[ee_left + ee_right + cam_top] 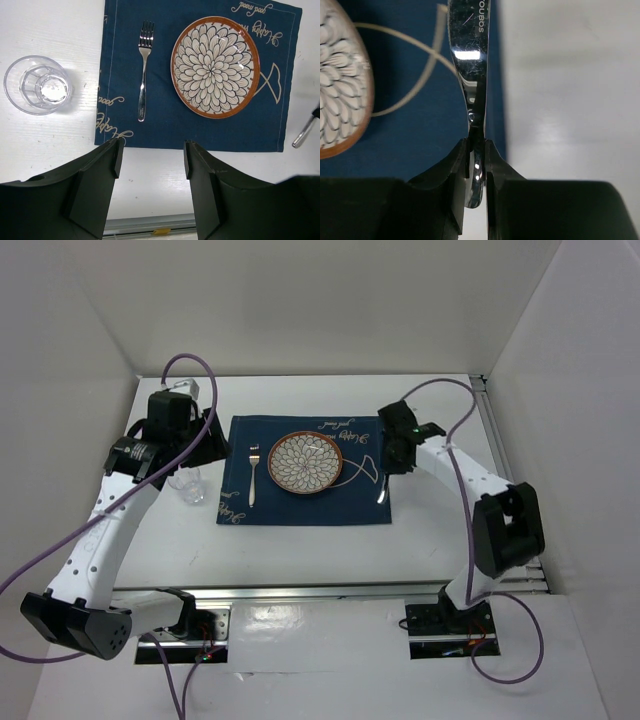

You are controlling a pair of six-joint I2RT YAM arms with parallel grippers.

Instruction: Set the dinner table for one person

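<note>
The right gripper (476,147) pinches a silver utensil (469,55) tight at the plate's (305,462) 3 o'clock, likely to lay it across from the fork (253,475) at 9 o'clock. The left gripper (151,152) hangs wide open, holding nothing. The white dinner table (300,550) lies under the blue mat (300,508).

my left arm (100,530) rises from the near left corner of the dinner table (300,555) and leans toward the far left. its left gripper (203,445) hangs above the surface, fingers (107,165) spread wide with nothing between them. my right arm (480,500) bends in from the near right corner, elbow high by the right edge. my right gripper (476,144) points down, fingers clamped on a thin metal utensil (470,50).
</note>
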